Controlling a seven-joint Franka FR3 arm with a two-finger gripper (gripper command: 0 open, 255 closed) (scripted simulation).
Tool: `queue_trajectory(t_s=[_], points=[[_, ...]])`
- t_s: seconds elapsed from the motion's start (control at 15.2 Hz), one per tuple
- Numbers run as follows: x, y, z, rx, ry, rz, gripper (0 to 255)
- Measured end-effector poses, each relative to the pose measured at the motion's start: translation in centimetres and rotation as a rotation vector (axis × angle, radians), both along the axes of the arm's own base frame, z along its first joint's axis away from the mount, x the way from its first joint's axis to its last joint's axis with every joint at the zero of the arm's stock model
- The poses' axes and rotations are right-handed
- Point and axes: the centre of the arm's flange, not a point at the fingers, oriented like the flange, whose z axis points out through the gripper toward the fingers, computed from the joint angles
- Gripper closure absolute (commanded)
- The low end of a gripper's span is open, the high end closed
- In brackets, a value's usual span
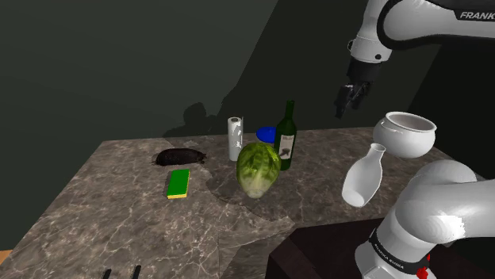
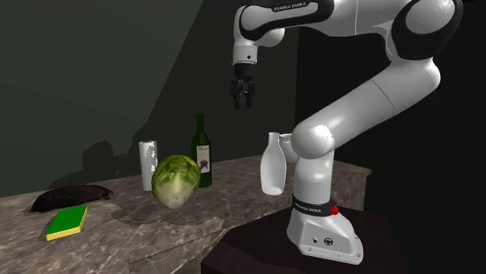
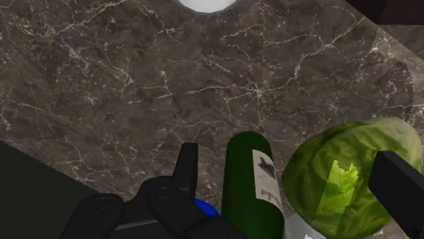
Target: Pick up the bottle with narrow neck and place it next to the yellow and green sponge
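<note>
Our jaws hang spread wide, high above the table point(image 1: 119, 206). The green bottle point(image 1: 285, 136) stands upright just beside the cabbage point(image 1: 258, 169). We should descend onto its neck, clear of the leaves, well apart from the sponge point(image 1: 178, 183).

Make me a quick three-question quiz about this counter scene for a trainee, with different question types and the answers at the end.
1. True or false: the gripper is shut on the green bottle.
2. Multiple choice: in the shoulder view, where does the yellow and green sponge lie relative to the lettuce? A) to its left B) to its right C) on top of it
3. Fill the gap: the white roll stands ___ on the counter.

Key: 1 false, the gripper hangs open, well above the counter; 2 A; 3 upright.
</note>
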Motion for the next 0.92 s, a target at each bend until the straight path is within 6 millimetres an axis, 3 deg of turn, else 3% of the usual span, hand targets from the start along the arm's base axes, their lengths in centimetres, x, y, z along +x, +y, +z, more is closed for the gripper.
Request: queue_trajectory(t_s=[0.66,0.92], points=[[-8.8,-6.9,-7.8,0.052,0.048,0.027,0],[-10.0,-7.6,-9.8,0.059,0.055,0.033,0]])
